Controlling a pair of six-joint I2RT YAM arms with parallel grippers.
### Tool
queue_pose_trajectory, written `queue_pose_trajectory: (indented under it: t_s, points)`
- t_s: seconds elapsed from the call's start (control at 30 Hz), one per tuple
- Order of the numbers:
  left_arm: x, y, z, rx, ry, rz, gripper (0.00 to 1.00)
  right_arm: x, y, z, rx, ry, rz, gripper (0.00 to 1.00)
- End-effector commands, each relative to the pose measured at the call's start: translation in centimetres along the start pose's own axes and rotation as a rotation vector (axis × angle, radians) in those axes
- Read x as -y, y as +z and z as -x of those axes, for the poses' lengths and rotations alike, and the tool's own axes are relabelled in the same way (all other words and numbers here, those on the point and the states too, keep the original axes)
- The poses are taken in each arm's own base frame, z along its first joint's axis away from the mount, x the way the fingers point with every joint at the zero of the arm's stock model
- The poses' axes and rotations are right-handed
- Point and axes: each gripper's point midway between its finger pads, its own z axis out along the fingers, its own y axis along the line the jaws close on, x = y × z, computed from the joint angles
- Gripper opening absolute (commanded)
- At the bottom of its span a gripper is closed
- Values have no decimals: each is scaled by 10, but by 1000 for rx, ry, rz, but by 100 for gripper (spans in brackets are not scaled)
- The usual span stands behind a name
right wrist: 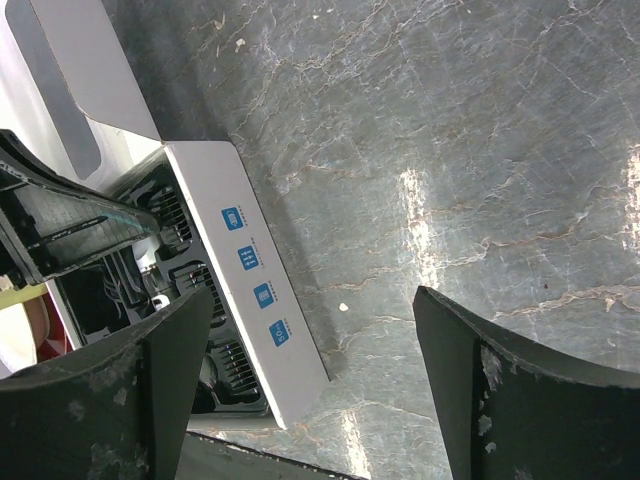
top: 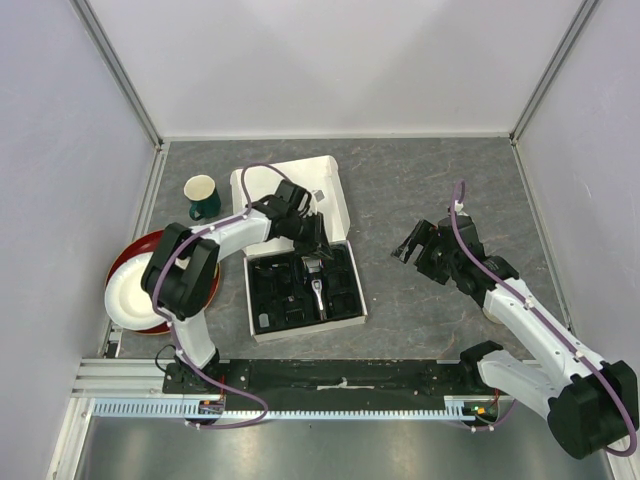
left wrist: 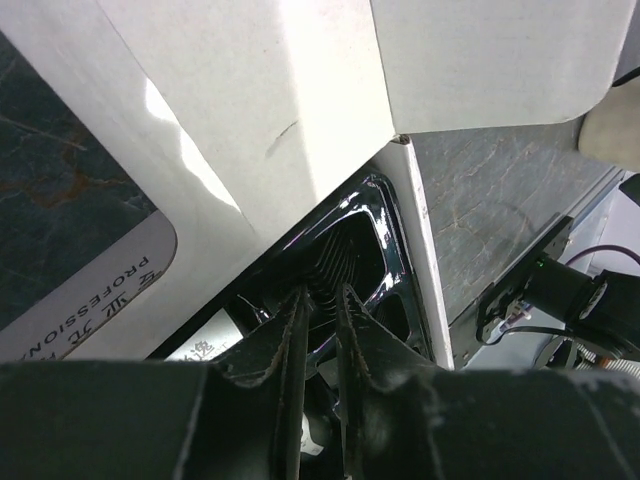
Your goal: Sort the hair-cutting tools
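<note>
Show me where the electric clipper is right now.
In the top view, the clipper lies in the white box's black tray, just right of the tray's centre, close to the left end effector.

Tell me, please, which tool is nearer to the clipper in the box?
Left. The left tool is over the tray's far end, just beyond the clipper; the right tool hangs open over the table, outside the box to its right.
</note>
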Motion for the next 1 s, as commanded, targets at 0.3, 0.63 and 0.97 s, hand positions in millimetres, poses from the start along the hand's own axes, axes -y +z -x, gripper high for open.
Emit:
queue_pose_trajectory:
  t_s: [0.3,0.63,0.97]
  points:
    - [7,-5,19,70,18,61,27,-5,-2,3,18,4,34,88]
    - [17,-109,35,388,67,229,49,-11,-7,7,21,-74,55,89]
    - [-93,-202,-31,576,-207,818,52,-6,8,5,-15,-128,18,87]
